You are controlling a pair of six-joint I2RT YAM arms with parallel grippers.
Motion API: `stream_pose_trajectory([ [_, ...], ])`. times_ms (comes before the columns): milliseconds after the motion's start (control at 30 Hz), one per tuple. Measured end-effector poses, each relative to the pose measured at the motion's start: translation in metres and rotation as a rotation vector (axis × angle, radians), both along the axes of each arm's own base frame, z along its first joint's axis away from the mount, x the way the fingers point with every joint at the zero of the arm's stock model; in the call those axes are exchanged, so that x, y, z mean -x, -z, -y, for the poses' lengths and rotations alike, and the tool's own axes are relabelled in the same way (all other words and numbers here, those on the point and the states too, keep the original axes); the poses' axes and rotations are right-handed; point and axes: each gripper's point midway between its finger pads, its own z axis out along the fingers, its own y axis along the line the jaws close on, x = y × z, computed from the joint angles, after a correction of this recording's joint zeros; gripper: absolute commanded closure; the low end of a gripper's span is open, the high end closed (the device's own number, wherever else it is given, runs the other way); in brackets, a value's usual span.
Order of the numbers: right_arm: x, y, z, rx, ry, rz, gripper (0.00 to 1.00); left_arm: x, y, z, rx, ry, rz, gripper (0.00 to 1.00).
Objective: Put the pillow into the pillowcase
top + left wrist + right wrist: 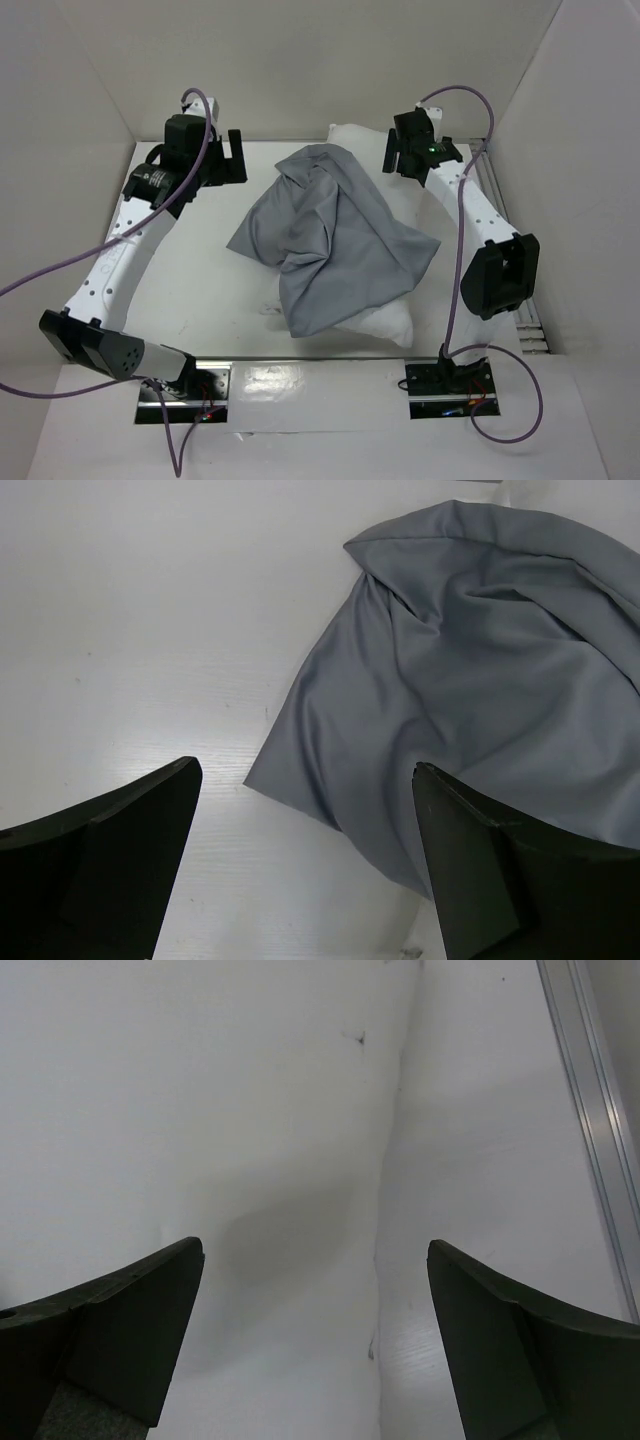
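Left arm and right arm are white with black joints and fingers, purple cables looping from bases on the table.

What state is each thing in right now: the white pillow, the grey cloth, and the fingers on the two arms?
pillow: lying on the table, mostly covered, not inside the case.
pillowcase: crumpled, draped over the pillow.
left fingers: wide open, holding nothing, near the pillowcase's edge.
right fingers: wide open, holding nothing.
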Motion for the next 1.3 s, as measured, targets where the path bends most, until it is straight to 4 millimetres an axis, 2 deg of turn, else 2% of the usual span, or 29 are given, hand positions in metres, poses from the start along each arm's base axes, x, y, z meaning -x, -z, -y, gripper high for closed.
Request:
stream_pose_trajectory([
  [267,0.002,-0.026,0.000,-0.024,0.002,0.074,0.00,-0.003,0.007,0.004,0.009,-0.002,-0.020,0.00],
  [433,0.001,-0.026,-0.008,-0.051,-0.038,0.066,0.00,-0.001,0.008,0.021,-0.008,0.037,-0.013,0.00],
  [533,0.002,-0.025,-0.017,-0.056,-0.076,0.060,0.05,0.001,0.010,0.033,-0.007,0.060,0.008,0.00],
  [633,0.007,-0.028,-0.035,-0.061,-0.129,0.047,0.04,0.003,0.013,0.041,0.012,0.086,-0.001,0.00],
  [700,0.008,-0.042,-0.050,-0.076,-0.178,0.064,0.03,0.000,0.014,0.050,0.042,0.110,-0.034,0.00],
  [800,0.014,-0.065,-0.086,-0.096,-0.279,0.102,0.01,-0.025,0.018,0.079,0.110,0.172,-0.068,0.00],
  [867,0.026,-0.068,-0.114,-0.108,-0.357,0.099,0.01,-0.039,0.040,0.098,0.152,0.212,-0.132,0.00],
  [933,0.042,-0.066,-0.139,-0.122,-0.436,0.075,0.01,-0.045,0.073,0.112,0.181,0.248,-0.230,0.00],
  [1000,0.058,-0.063,-0.162,-0.132,-0.510,0.049,0.01,-0.050,0.108,0.118,0.218,0.256,-0.331,0.00],
  [1067,0.074,-0.060,-0.180,-0.137,-0.572,0.025,0.01,-0.054,0.131,0.114,0.252,0.239,-0.399,0.00],
  [1167,0.093,-0.054,-0.195,-0.120,-0.619,-0.015,0.01,-0.070,0.156,0.100,0.318,0.193,-0.473,0.00],
  [1300,0.106,-0.045,-0.198,-0.091,-0.633,-0.063,0.01,-0.115,0.177,0.088,0.403,0.137,-0.494,0.00],
])
